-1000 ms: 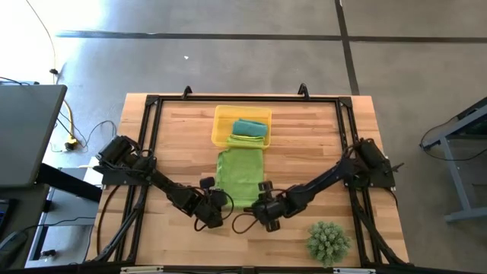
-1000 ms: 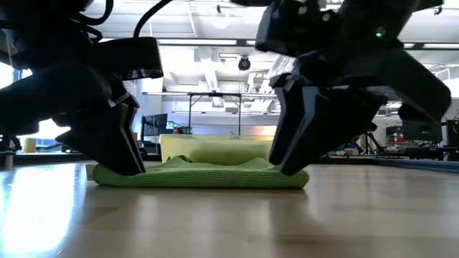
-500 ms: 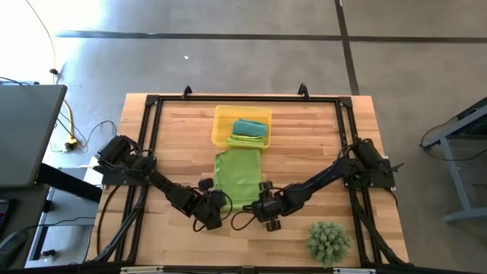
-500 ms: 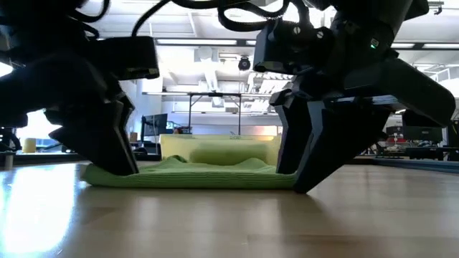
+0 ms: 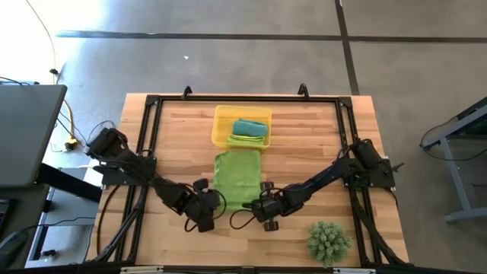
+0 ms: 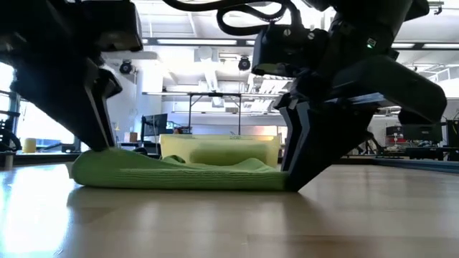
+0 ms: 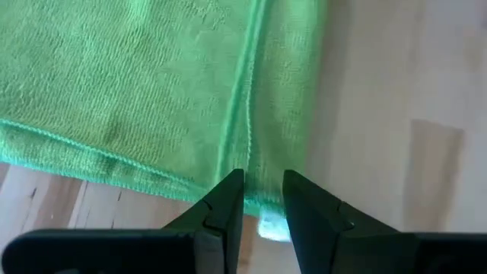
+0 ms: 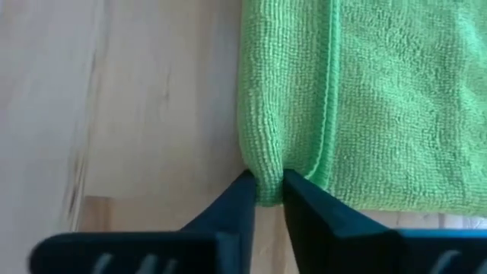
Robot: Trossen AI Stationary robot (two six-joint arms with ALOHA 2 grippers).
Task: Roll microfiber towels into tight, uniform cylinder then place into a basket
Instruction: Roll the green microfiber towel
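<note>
The yellow basket [image 5: 242,125] sits toward the far middle of the wooden surface [image 5: 304,144], and two rolled towels lie in it side by side: a teal towel [image 5: 249,127] and a lime-green towel [image 5: 245,140] at the basket's near wall. That makes three towels in all, one teal and two lime-green. The third, a lime-green towel [image 5: 237,176], lies spread flat on the surface just in front of the basket, its far edge next to the basket's near wall.

Both arms work at this flat towel's near edge. The left claw [image 7: 262,202] is part open just above the near left corner, with no cloth pinched between its fingers. The right claw [image 8: 268,190] is clenched on the near right corner, where the folded edge bulges between its tips. In the low view the left corner stands a little higher than the right.

One spiky green plant ball [image 5: 329,241] rests at the near right of the surface, well apart from the towel.
</note>
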